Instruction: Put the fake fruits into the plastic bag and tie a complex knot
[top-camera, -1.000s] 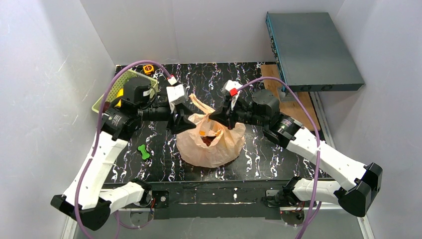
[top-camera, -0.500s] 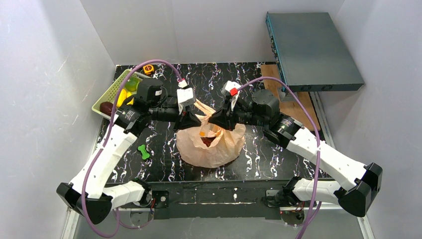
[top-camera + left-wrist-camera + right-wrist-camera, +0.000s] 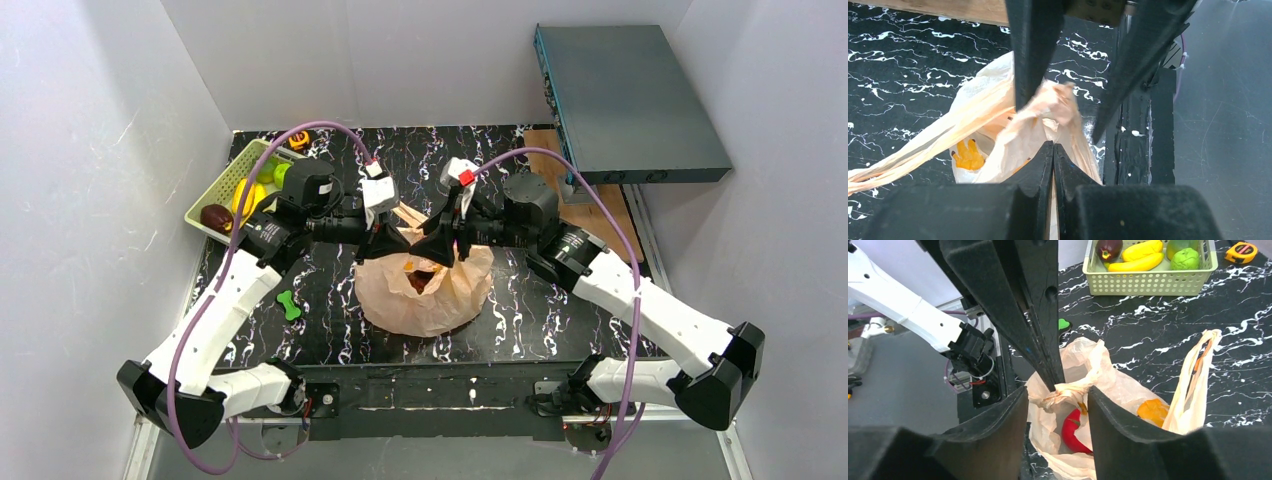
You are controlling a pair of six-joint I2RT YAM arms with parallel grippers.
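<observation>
Seemingly five fruits (image 3: 1143, 262) in basket (image 3: 1148, 284), two in one bag (image 3: 1110, 377)

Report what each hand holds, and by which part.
Left hand: shut on the thin crinkly peach plastic bag, pinching its bunched handle end. Right hand: open around that handle, holding nothing.

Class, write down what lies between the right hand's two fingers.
A bunched bag handle, pinched by the shut left hand; the right wrist view shows it.
</observation>
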